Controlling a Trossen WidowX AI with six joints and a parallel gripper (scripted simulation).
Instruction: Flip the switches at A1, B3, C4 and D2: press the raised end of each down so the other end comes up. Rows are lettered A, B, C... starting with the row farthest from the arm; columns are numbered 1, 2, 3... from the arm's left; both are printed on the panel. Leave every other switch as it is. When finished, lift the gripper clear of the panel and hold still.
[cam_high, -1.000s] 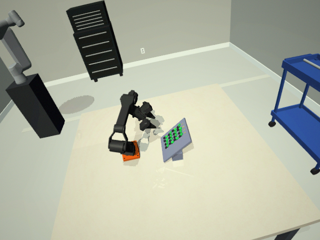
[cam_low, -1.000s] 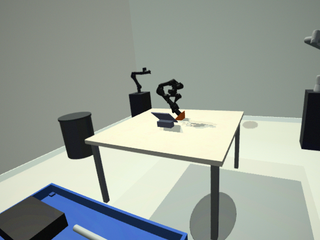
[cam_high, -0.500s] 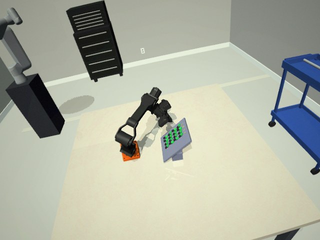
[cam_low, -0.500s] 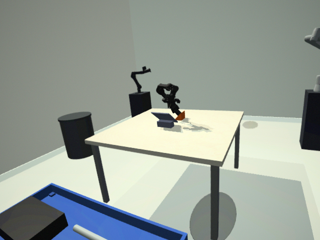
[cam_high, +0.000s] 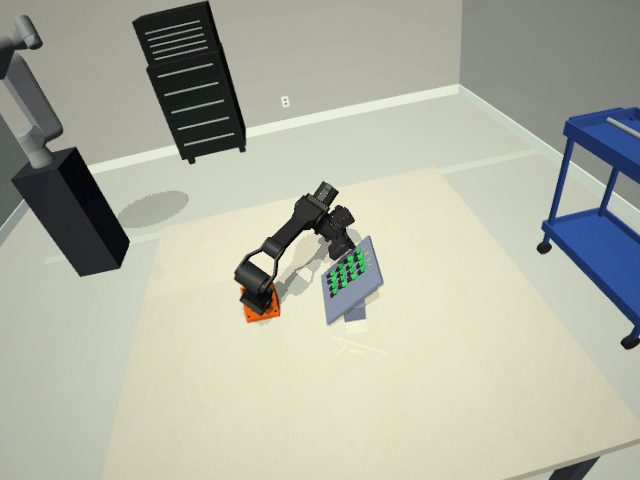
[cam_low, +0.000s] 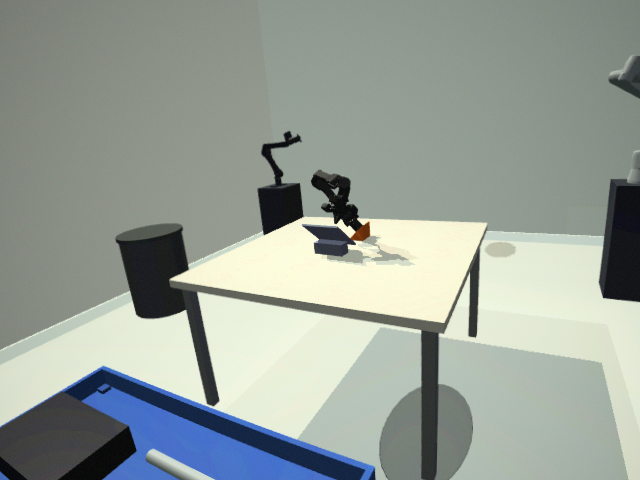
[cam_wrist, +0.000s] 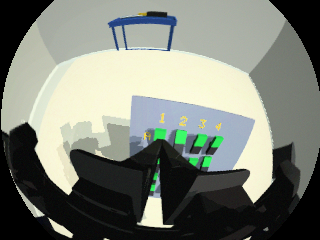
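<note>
The gripper (cam_wrist: 160, 150) is clenched on nothing, fingers together to form a single pressing tip. It hovers over column 1 of the switch panel (cam_high: 353, 281), which stands tilted on the table (cam_high: 413, 387) beside the arm's base, probably lining up A1.
</note>
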